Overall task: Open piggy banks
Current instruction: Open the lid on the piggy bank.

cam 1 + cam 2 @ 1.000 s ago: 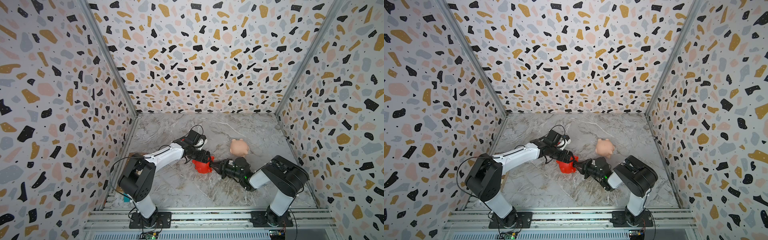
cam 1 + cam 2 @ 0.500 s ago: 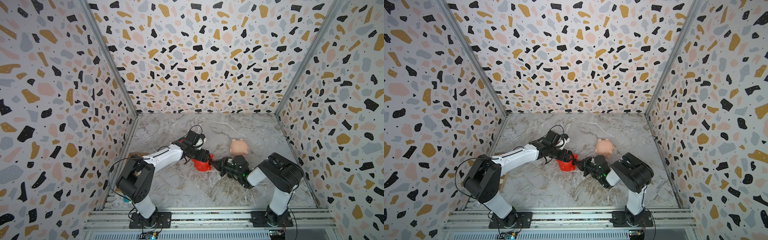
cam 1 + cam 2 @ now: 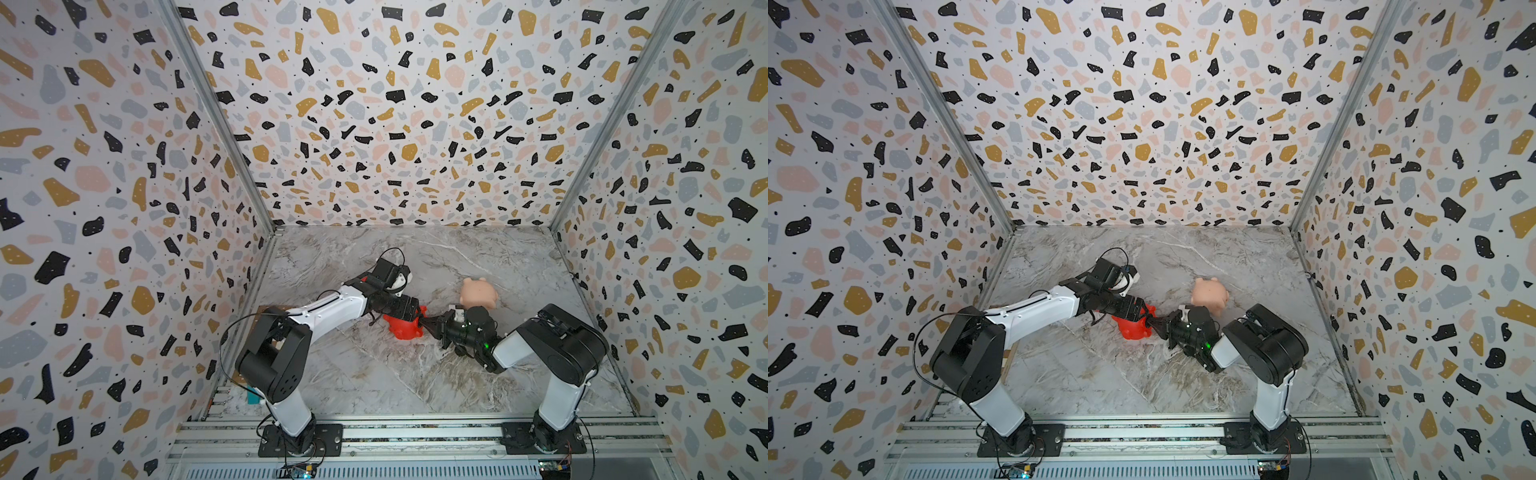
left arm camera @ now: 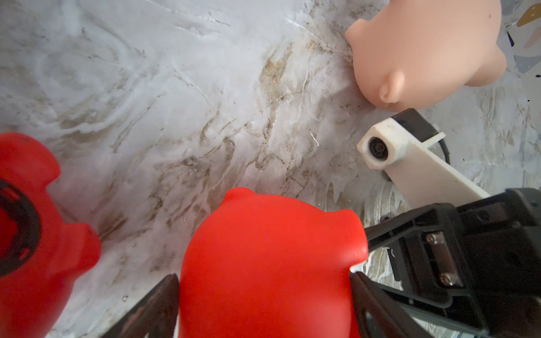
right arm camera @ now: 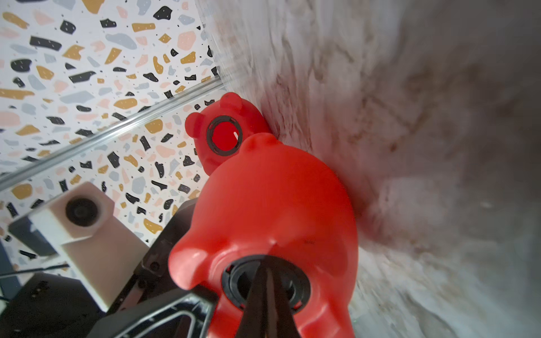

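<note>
A red piggy bank [image 3: 405,328] [image 3: 1133,329] lies on its side mid-table, and my left gripper [image 4: 263,279] is shut on its body [image 4: 263,257], with a finger [image 4: 158,301] on each flank. My right gripper [image 5: 265,273] [image 3: 427,324] is shut, its tips pushed into the hollow of the black plug [image 5: 243,281] in this pig's belly. I cannot see whether they pinch any part of the plug. A second red piggy bank [image 5: 251,117] [image 4: 44,234] lies behind, its black-ringed belly hole [image 5: 224,137] open. The peach piggy bank [image 3: 478,293] [image 4: 424,49] lies just beyond my right gripper.
The marble table [image 3: 374,374] is boxed in by terrazzo walls [image 3: 395,124] at the back and on both sides. In both top views the two arms meet near the table's middle. My right wrist camera mount [image 4: 389,149] sits close to the peach pig.
My right gripper's fingers have closed together at the plug. The left gripper has kept its hold on the red pig, which has barely moved.
</note>
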{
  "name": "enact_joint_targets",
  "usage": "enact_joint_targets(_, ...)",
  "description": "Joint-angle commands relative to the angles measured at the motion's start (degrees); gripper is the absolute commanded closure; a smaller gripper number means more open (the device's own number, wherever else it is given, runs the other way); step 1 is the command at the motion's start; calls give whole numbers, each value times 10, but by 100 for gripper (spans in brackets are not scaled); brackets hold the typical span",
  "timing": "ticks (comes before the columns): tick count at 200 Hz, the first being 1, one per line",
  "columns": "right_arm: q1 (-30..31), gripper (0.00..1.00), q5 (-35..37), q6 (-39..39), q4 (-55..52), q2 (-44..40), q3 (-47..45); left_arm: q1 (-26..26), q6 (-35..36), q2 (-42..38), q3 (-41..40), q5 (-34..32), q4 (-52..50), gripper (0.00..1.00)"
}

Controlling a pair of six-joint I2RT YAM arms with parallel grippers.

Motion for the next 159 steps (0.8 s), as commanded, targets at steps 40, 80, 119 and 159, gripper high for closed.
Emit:
enact_joint_targets(40,-12,100,37,-346,-65,-5,46,-17,15,21,9,83,-65,13)
enact_joint_targets(80,-11,100,51,-454,-60,-20,24,-15,20,20,14,74,-77,13)
enact_joint_targets(119,-11,100,72,-554,-116,-65,22,-13,22,25,19,57,-88,13)
enact_joint_targets(159,-18,100,92,-610,-182,-115,10,-11,24,23,19,42,-95,13)
